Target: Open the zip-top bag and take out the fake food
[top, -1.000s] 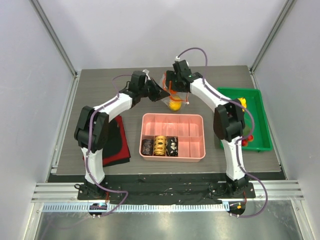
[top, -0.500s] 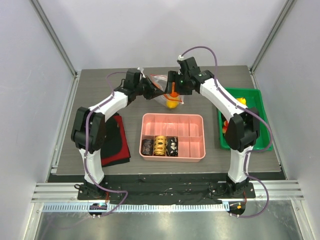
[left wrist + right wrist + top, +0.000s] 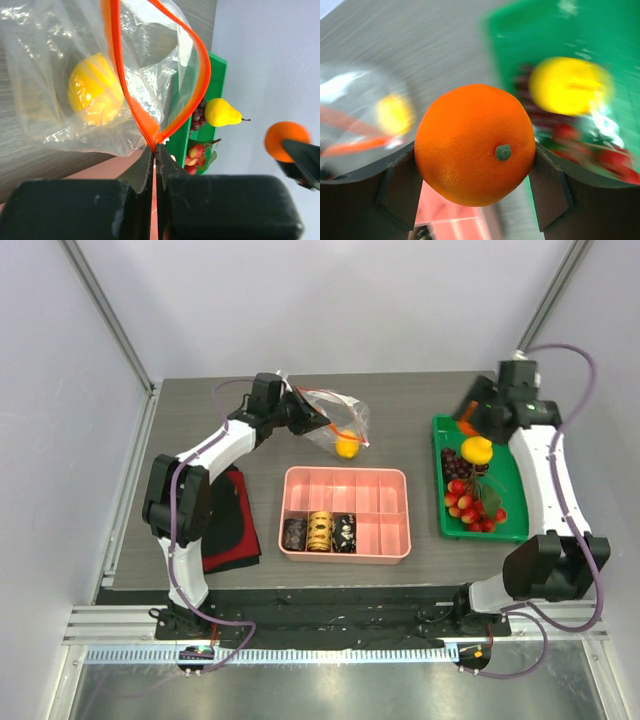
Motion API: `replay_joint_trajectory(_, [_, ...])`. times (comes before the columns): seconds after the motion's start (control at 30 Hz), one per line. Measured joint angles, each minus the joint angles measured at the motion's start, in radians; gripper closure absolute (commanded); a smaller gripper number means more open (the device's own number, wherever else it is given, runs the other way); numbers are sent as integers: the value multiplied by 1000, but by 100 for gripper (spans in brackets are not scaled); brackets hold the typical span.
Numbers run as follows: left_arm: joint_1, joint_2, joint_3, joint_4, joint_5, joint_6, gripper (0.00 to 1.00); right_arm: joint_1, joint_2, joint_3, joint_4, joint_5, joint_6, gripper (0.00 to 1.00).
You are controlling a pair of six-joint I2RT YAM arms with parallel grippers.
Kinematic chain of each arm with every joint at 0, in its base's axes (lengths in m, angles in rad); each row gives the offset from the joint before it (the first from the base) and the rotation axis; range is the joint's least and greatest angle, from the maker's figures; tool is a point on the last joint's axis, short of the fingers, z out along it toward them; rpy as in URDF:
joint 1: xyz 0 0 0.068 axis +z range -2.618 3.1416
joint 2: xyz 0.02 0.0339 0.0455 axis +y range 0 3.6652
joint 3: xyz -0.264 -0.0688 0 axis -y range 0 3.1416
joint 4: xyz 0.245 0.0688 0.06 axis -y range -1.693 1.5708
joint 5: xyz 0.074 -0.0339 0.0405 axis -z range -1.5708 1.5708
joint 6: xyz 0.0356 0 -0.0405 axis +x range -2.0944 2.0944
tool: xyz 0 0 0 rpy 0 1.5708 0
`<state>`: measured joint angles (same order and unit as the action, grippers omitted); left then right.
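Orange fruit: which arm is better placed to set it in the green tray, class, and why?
Right. Its end effector grips the orange fruit near the green tray; the left end effector is shut on the zip-top bag at its mouth, across the table.

Robot lab cell, white walls (image 3: 320, 300), aluminium frame (image 3: 111, 315)

Grey table (image 3: 420, 390) with pink tray (image 3: 345, 471), green tray (image 3: 506, 480), cloth (image 3: 235, 525)

One zip-top bag (image 3: 335, 415), two trays (image 3: 385, 530) (image 3: 515, 455), three cylinders (image 3: 319, 532) — one orange (image 3: 475, 145).
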<state>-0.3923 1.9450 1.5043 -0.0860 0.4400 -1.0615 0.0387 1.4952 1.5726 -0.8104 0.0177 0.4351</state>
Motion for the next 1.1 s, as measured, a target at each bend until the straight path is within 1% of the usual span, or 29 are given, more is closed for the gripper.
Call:
replay_joint_trajectory(0.1, [-3, 0, 11, 2, 3, -1, 100, -162, -64, -110, -47, 79, 13, 85])
replay_joint_trajectory(0.17, [-6, 0, 14, 3, 8, -1, 100, -188, -69, -152, -71, 125, 14, 84])
replay_joint_trajectory(0.23, [-10, 0, 14, 6, 10, -2, 100, -193, -61, -180, -87, 156, 13, 79])
replay_joint_trajectory(0.3, [-14, 0, 14, 6, 12, -3, 100, -203, -43, -201, -86, 179, 12, 77])
replay_joint_trajectory(0.37, [-21, 0, 14, 8, 16, -4, 100, -227, -12, -210, -76, 183, 10, 77])
replay_joint_trajectory(0.47, [-31, 0, 14, 18, 19, -5, 100, -270, 71, -211, -42, 181, 11, 72])
replay_joint_trajectory(0.53, [-40, 0, 14, 27, 23, -6, 100, -289, 131, -209, -20, 181, 10, 62])
replay_joint_trajectory(0.57, [-45, 0, 14, 30, 25, -6, 100, -294, 153, -208, -15, 182, 9, 41])
replay_joint_trajectory(0.63, [-60, 0, 14, 35, 26, -7, 100, -298, 216, -201, -5, 183, -2, 29])
replay_joint_trajectory(0.67, [-64, 0, 14, 37, 28, -8, 100, -298, 225, -200, -5, 183, -9, 20])
replay_joint_trajectory(0.7, [-66, 0, 14, 37, 29, -8, 100, -298, 233, -196, -7, 184, -15, 15])
replay_joint_trajectory(0.73, [-68, 0, 14, 38, 30, -8, 100, -298, 234, -193, -7, 184, -18, 13])
replay_joint_trajectory(0.77, [-71, 0, 14, 38, 32, -8, 100, -297, 233, -188, -10, 185, -19, 5])
replay_joint_trajectory(0.87, [-74, 0, 14, 39, 32, -8, 100, -291, 225, -173, -10, 196, -25, 1])
replay_joint_trajectory(1.1, [-74, 1, 15, 42, 32, -12, 100, -242, 140, -167, -44, 258, -39, 0])
